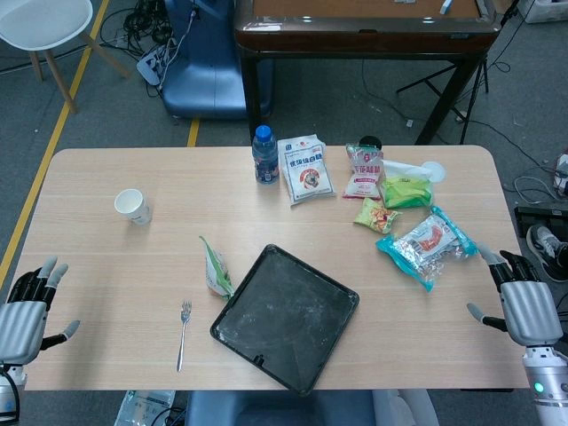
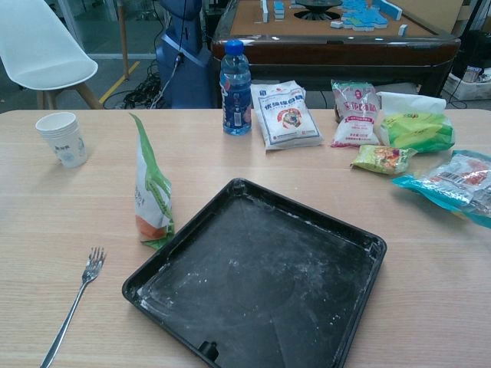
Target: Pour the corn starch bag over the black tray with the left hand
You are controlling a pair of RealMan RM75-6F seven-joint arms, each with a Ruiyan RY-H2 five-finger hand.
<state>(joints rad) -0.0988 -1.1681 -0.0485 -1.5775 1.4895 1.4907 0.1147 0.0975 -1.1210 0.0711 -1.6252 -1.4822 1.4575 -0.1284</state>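
Observation:
The corn starch bag [image 1: 216,269] [image 2: 151,192], green and white, stands upright on the table just off the left corner of the black tray. The tray [image 1: 284,318] [image 2: 261,284] lies skewed near the front edge, dusted with white powder. My left hand [image 1: 27,306] hovers at the table's front left edge, fingers spread and holding nothing, well to the left of the bag. At the front right edge my right hand [image 1: 524,306] is likewise spread and empty. Neither hand shows in the chest view.
A fork [image 1: 183,333] lies left of the tray and a paper cup [image 1: 132,206] stands at the far left. Along the back are a water bottle [image 1: 264,155], a white flour bag [image 1: 305,169] and several snack packets [image 1: 426,244] to the right.

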